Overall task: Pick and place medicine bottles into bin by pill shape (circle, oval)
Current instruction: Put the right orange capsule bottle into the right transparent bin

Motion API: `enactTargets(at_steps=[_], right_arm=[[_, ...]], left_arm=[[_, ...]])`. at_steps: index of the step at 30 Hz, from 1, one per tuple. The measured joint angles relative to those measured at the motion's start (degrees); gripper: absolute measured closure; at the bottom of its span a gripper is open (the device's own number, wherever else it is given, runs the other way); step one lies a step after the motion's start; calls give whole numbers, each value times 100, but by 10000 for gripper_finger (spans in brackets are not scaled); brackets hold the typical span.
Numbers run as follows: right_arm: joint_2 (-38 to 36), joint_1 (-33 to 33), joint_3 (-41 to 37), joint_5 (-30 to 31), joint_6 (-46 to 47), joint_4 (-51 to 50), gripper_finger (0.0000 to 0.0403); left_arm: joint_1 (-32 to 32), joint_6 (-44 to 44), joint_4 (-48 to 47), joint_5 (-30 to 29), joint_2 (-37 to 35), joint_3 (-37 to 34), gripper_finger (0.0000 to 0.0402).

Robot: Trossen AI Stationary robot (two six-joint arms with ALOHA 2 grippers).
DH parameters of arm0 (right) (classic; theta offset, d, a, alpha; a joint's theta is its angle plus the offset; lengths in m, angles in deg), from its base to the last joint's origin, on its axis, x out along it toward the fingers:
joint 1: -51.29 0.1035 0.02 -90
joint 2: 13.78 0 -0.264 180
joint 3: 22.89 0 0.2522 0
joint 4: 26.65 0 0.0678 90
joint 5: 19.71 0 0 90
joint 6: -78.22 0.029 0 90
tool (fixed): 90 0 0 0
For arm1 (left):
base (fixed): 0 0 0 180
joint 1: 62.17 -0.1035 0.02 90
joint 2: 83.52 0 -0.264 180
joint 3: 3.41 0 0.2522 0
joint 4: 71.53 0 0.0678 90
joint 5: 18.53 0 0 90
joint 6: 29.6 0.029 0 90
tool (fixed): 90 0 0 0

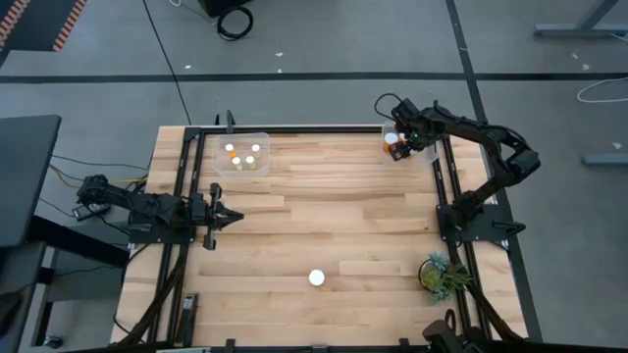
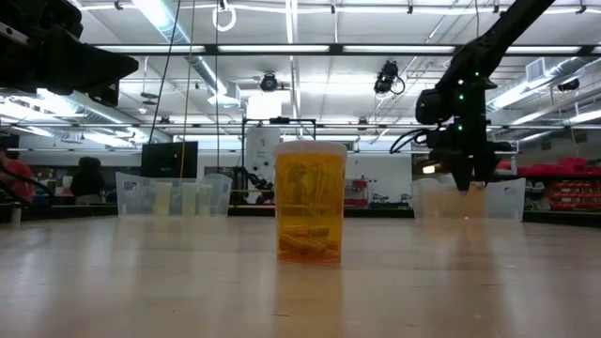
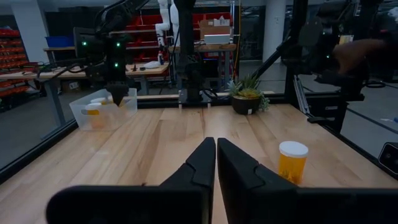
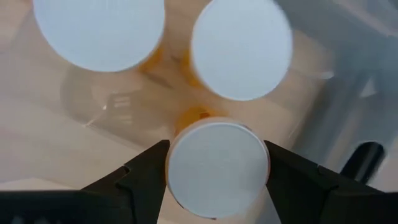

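Note:
My right gripper (image 1: pixel 400 147) is at the far right of the table, over a clear bin (image 2: pixel 502 199), shut on a medicine bottle with a white cap (image 4: pixel 217 163). Two more white-capped bottles (image 4: pixel 99 31) (image 4: pixel 241 46) stand in that bin below it. One bottle (image 1: pixel 316 277) stands alone near the table's near edge; it also shows in the low view (image 2: pixel 311 202) and the left wrist view (image 3: pixel 292 162). A second clear bin (image 1: pixel 241 155) at the far left holds several bottles. My left gripper (image 1: pixel 234 218) is shut and empty at the table's left. My right gripper pinches the bottle's white cap (image 4: pixel 180 163) between its two fingers, one on each side of the cap's rim. The fingers come from above, pointing down. The bottle stays upright below them, over the bin; whether its base rests on the bin's floor, I cannot tell.
A green plant in a dark pot (image 1: pixel 440 274) stands at the near right. Black rails (image 1: pixel 444 196) run along the table's left, right and far sides. Bare wood (image 1: pixel 334 206) lies between the two bins and the lone bottle.

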Motion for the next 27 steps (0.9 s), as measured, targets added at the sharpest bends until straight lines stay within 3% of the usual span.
enactTargets(at_steps=[27], right_arm=[[0, 0, 134, 86, -581, -494, 151]], left_arm=[[2, 0, 0, 0, 0, 0, 367]])
